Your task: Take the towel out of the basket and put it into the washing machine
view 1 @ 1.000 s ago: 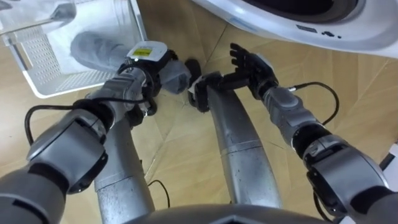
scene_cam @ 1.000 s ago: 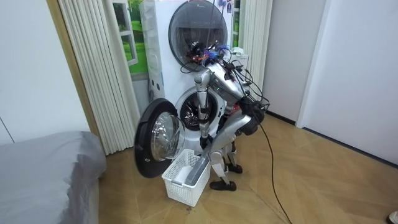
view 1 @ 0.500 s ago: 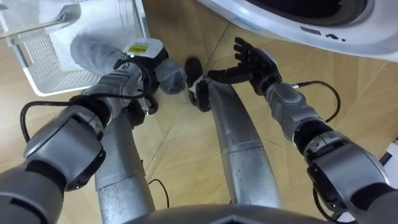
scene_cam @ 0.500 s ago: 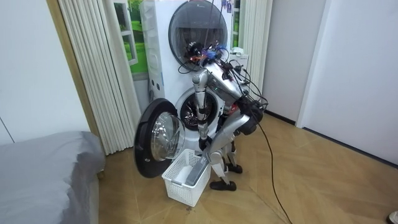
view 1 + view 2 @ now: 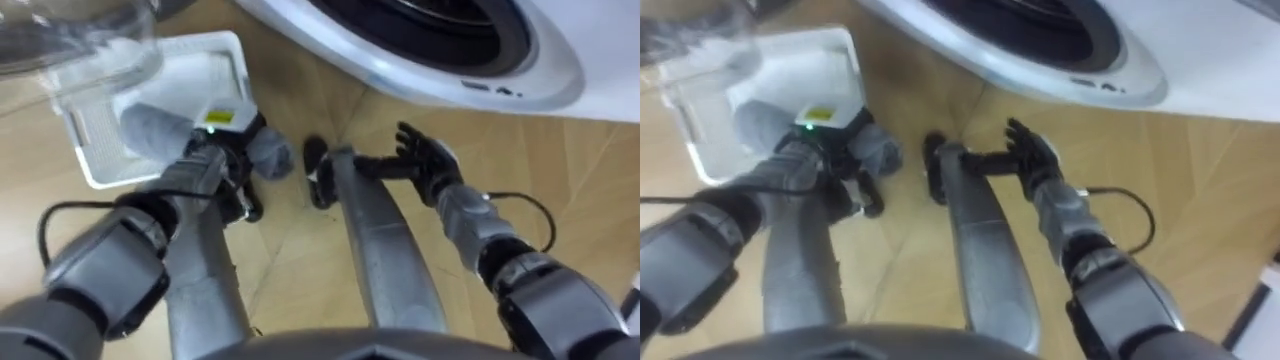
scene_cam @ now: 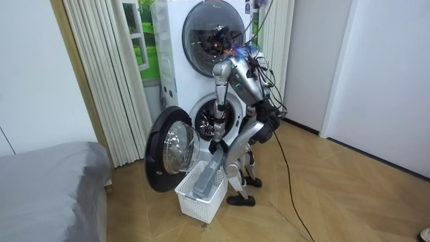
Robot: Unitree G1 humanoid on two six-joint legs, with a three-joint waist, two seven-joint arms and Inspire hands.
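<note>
Straightening from its stoop, the robot now stands taller before the washer (image 6: 201,111) in the room view. The towel (image 6: 207,176) has come up with it: the upper end is clear of the basket (image 6: 201,204) rim, while the lower end still lies inside. The eye views have swung as a whole, which is the head lifting, not the things moving.

The left hand (image 5: 232,150) has its fingers curled round the towel (image 5: 150,130) near the basket's (image 5: 232,45) edge nearest the robot's feet. A grey bunch sticks out past the hand over the floor (image 5: 580,150). The right hand (image 5: 428,165) is spread and holds nothing, hanging below the washer's (image 5: 545,70) front ring.

I judge the lift-out to be under way, with loading not yet begun. The next move calls for raising the towel until its tail clears the basket rim, then swinging it up and right to the drum (image 5: 440,20). The free hand could gather the slack so nothing snags on the ring.

The eye views give the grip and the spread right hand. The room view is too far off to read fingers, but it gives the stance, the door (image 6: 168,158) swung wide towards the room view's left, and the basket on the floor between door and feet.
</note>
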